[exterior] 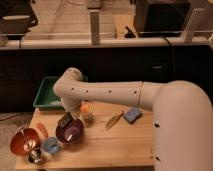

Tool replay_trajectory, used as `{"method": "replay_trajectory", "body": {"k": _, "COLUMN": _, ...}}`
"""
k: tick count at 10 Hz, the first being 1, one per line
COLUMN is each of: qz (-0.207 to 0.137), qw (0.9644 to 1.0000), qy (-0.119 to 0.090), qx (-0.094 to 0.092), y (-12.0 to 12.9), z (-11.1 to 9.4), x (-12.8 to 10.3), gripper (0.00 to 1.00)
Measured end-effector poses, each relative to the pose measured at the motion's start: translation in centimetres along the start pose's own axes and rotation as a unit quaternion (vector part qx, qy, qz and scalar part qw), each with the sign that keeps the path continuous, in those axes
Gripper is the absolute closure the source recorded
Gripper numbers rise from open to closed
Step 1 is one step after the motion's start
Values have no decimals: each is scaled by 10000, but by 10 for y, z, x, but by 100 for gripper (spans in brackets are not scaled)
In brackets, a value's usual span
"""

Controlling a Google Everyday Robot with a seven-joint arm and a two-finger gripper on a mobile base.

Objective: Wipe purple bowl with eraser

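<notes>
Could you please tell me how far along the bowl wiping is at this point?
Done: the eraser is picked up, held in the gripper. In hand: the gripper hangs at the back-left rim of the purple bowl, eraser just over the inside. Left: the wiping itself; I cannot tell whether contact has begun.
</notes>
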Motion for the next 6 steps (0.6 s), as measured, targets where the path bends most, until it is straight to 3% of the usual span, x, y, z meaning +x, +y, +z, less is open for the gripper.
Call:
{"method": "replay_trajectory", "body": {"k": 3, "qz": -80, "qw": 9995, "qy": -289, "qx": -129, "y": -5, "z": 25, "x": -16, "gripper": 100}}
{"method": "replay_trajectory", "body": {"k": 6, "qz": -35, "qw": 9991, "qy": -308, "qx": -303, "y": 8, "z": 47, "x": -24, "gripper": 100}}
